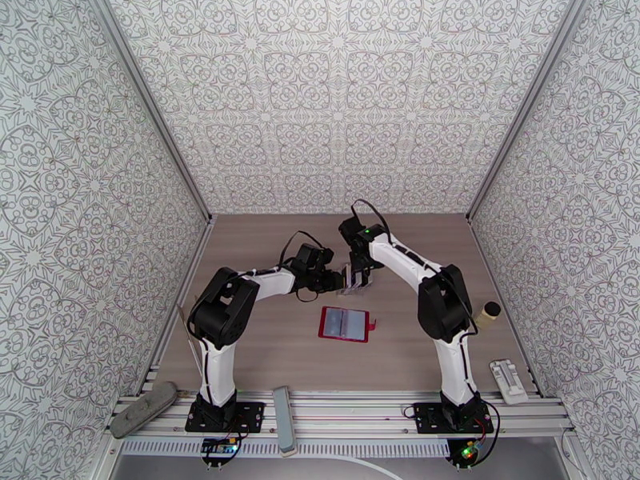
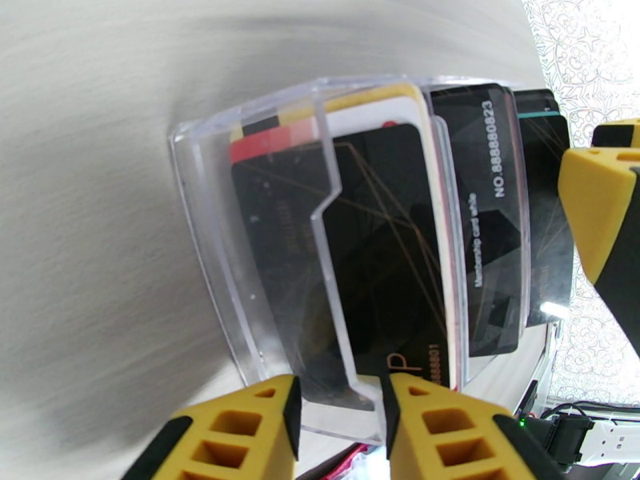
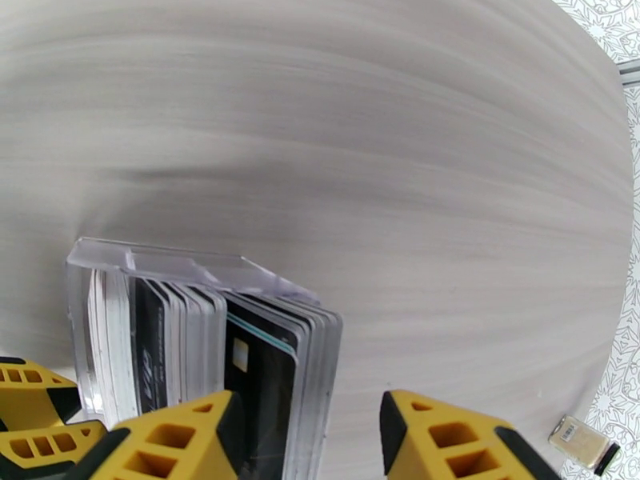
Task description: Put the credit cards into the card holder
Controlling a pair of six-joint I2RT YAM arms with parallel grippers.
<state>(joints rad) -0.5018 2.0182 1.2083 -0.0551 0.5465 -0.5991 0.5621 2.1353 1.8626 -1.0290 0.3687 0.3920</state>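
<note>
Credit cards stand in a clear box just beyond the red wallet, where my arms meet. My left gripper clamps the box wall; my right gripper straddles its end, jaws apart. Bare table surrounds the wallet.

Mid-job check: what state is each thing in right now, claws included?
clear case: upright, front wall pinched.
credit cards: standing packed inside the clear case.
card holder: open, lying flat.
left claw: shut on the clear case.
right claw: open around the case's end.
</note>
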